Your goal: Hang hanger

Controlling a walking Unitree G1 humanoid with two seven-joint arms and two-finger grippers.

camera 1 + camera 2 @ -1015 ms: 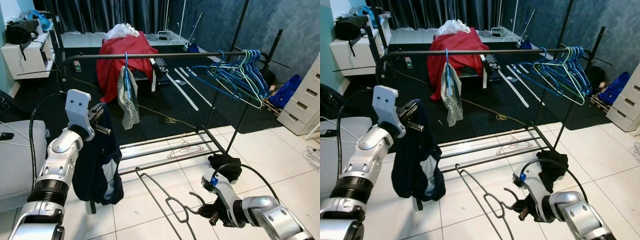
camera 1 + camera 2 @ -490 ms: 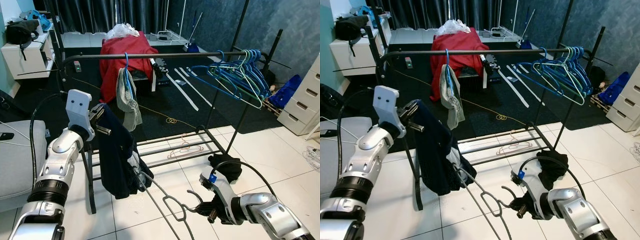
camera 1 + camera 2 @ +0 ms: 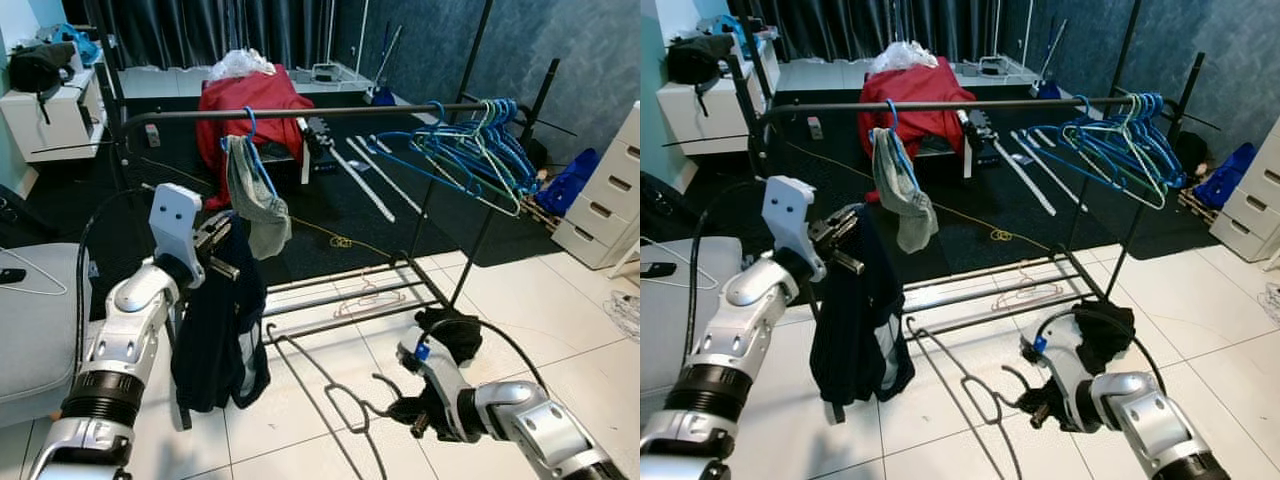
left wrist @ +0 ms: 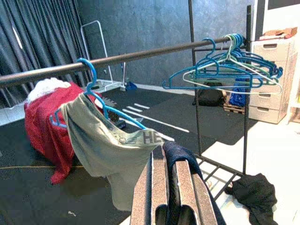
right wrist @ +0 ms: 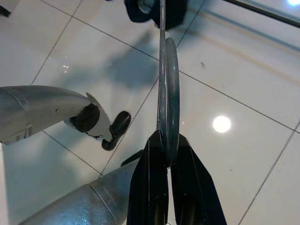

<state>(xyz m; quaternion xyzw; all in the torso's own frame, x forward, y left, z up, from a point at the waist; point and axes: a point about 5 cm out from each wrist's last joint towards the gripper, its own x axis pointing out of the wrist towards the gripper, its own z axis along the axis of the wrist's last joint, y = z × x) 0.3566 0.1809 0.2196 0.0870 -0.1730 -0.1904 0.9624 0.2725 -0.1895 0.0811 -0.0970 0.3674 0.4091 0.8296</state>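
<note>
Left gripper [image 3: 222, 262] fingers clenched on dark navy garment [image 3: 218, 335], below black metal clothes rail [image 3: 300, 111]. Right gripper [image 3: 412, 422] fingers pinch grey wire hanger [image 3: 330, 400], low, in front of rail.

White tiled floor [image 3: 560, 300] up front, glossy, light spot reflecting. Dark carpet [image 3: 330, 215] behind. Black curtains [image 3: 230, 30] across back wall, mottled dark blue wall [image 3: 590, 50] on right. White drawer unit [image 3: 605, 205] far right, white shelf unit [image 3: 50, 110] far left, grey sofa edge [image 3: 30, 320] near left.
</note>
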